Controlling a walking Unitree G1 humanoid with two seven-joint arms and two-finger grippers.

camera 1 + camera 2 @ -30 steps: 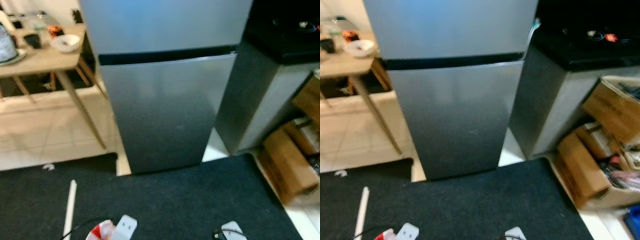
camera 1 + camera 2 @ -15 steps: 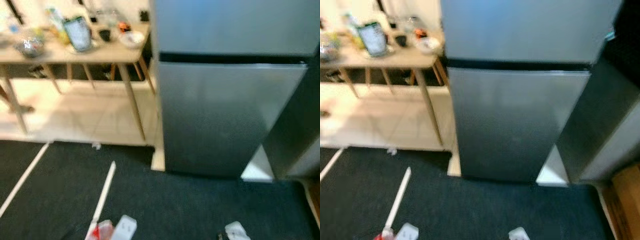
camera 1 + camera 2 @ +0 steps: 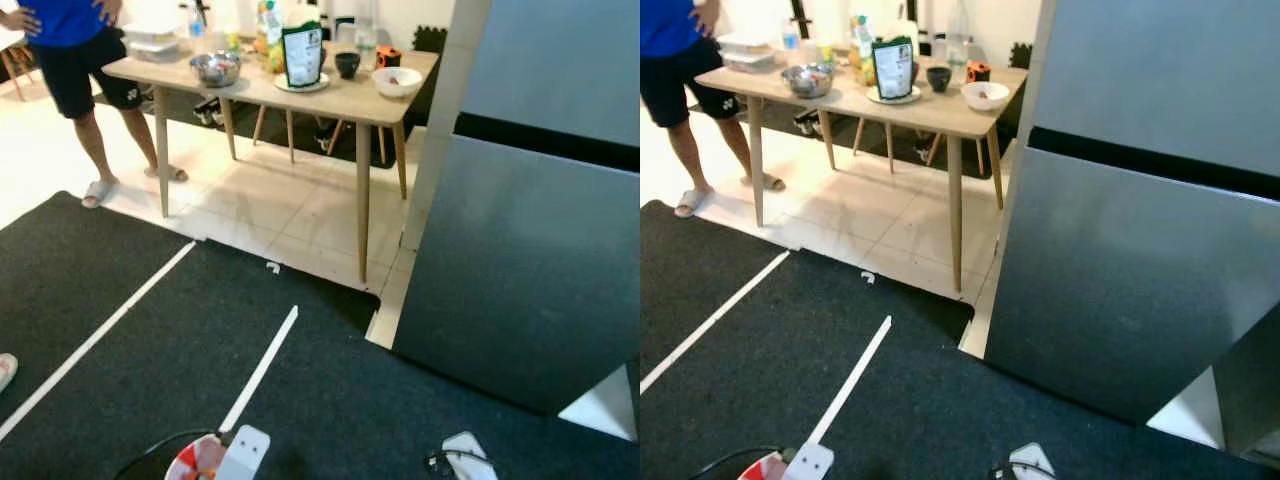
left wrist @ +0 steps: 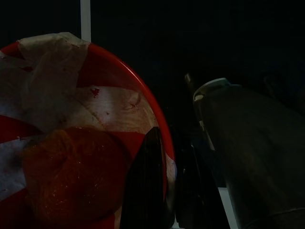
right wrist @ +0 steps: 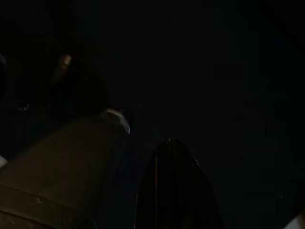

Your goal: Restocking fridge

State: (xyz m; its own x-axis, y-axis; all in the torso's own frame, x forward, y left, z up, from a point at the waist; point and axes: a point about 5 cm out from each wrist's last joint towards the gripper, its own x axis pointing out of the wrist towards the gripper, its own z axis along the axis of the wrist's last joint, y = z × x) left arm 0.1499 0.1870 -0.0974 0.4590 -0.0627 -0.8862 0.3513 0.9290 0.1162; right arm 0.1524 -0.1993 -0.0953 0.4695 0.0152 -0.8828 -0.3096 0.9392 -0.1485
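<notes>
Fridge (image 3: 540, 250) stands at the robot's right, both silver doors shut — nothing can go in until one is opened. Stock appears to wait on the wooden tabletop (image 3: 340, 98) just beside the fridge's left side: a green-labelled pouch (image 3: 302, 56) upright on a plate, a steel bowl (image 3: 215, 69), a dark cup (image 3: 347, 64), a white bowl (image 3: 397, 82), bottles at the back. Likely grouped there for short carries to the fridge.

Left gripper (image 4: 167, 191) hangs low over the dark mat; its fingers look pressed close together, pinching the rim of a red-and-white bowl (image 4: 71, 143) that holds something orange under crumpled wrap — carried level, I judge, so the contents stay put. Bowl's edge also shows at the bottom of the head view.

Right gripper (image 5: 174, 186) idle in shadow; finger state cannot be told.

A person (image 3: 70, 60) in blue top and dark shorts stands at the tabletop's far end, well apart from the robot.
</notes>
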